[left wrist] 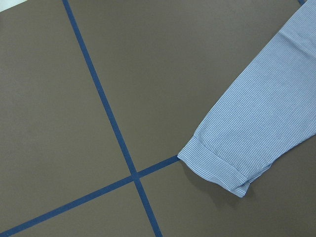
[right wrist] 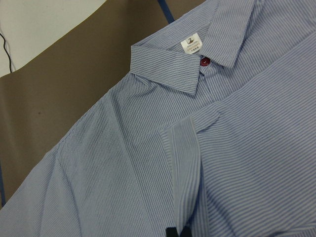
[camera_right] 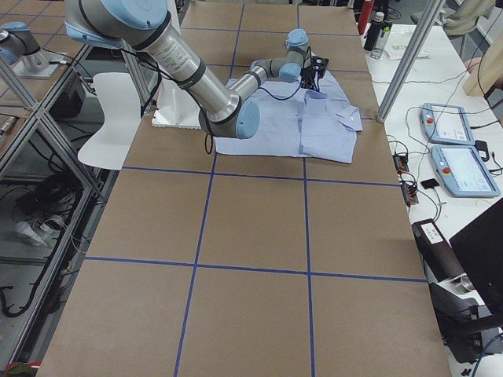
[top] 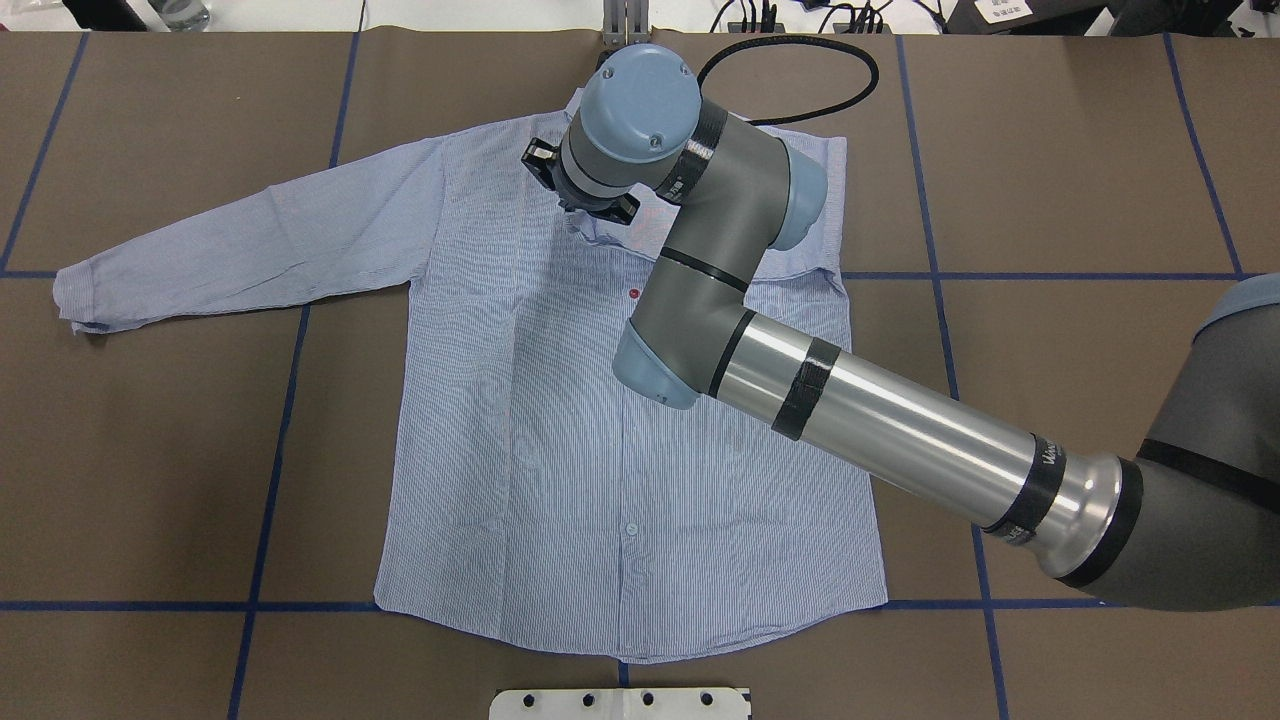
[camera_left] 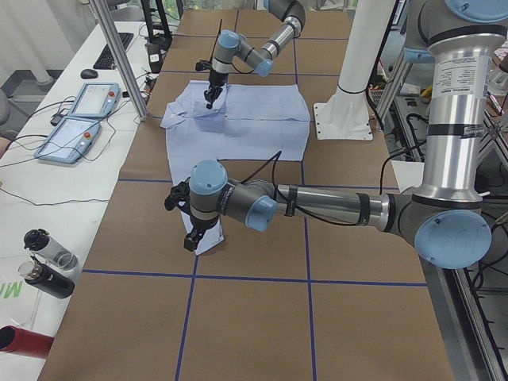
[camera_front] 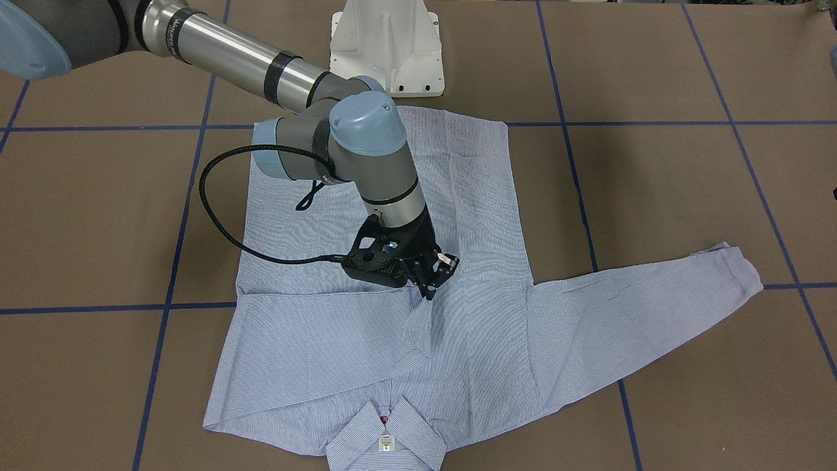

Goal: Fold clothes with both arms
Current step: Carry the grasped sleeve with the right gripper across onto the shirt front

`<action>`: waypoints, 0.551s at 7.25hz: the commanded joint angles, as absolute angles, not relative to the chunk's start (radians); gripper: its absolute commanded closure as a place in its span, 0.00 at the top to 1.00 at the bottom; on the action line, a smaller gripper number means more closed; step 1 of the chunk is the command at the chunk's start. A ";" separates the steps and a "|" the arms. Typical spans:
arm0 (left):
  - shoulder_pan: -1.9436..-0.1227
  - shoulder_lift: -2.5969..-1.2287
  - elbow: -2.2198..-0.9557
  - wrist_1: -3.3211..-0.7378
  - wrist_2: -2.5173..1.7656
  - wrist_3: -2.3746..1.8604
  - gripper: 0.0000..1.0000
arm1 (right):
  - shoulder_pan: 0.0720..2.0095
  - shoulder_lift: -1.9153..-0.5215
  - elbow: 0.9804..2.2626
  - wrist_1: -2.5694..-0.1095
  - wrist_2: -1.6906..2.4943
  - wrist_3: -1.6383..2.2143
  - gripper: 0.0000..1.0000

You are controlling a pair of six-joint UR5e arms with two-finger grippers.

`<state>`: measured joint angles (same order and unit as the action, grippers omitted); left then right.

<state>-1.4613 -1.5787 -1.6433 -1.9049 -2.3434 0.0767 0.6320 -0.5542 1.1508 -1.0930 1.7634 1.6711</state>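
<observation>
The brown desk (top: 1050, 150), ruled into squares by blue tape lines (left wrist: 106, 113), carries the shirt (top: 560, 450) spread flat and button-side up, hem toward the robot's base and collar (camera_front: 386, 438) toward the far edge. The right arm (top: 880, 420) reaches diagonally over the torso, its wrist above the chest and its elbow off to the side beyond the shirt. The left arm (camera_left: 333, 208) stretches out low along the robot's left end of the desk. One sleeve, the folded sleeve (camera_front: 314, 340), is laid across the chest below the collar. The right gripper (camera_front: 429, 286) points down at its end, and its jaws are closed to a narrow pinch on that sleeve's cuff (right wrist: 185, 163), which rises in a small peak to the tips. The other, the spread sleeve (top: 260, 235), runs out from the shoulder toward the robot's left, its long axis across the desk and dipping slightly toward the robot. Its open cuff (left wrist: 217, 170) lies flat just beside a tape crossing, with bare desk on every side. The left gripper (camera_left: 189, 238) hangs close to that cuff and is by far the nearer of the two. Only the side view shows it, so I cannot tell how far its jaws are open, but they are clear of the cloth. That sleeve's fold would likely sweep inward along its own axis toward the chest, where the right arm's wrist now stands. The right arm probably has to let go and clear out first. The smallest marks, the white neck label (right wrist: 191, 43) and the red button (right wrist: 205, 61) below it, sit at the collar's centre.
</observation>
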 commanded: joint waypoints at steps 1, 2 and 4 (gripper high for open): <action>-1.444 -1.592 -1.640 -1.905 -2.345 0.049 1.00 | 0.615 -0.552 1.144 -1.092 1.750 1.687 0.93; -1.389 -1.621 -1.635 -1.917 -2.345 -0.048 1.00 | 0.601 -0.532 1.144 -1.094 1.709 1.742 1.00; -1.335 -1.675 -1.519 -2.048 -2.345 -0.183 1.00 | 0.592 -0.509 1.175 -1.104 1.712 1.847 1.00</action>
<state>-1.3588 -1.6473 -1.5875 -1.9653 -2.3454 -0.1028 0.5977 -0.5189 1.1535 -1.0982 1.7134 1.7912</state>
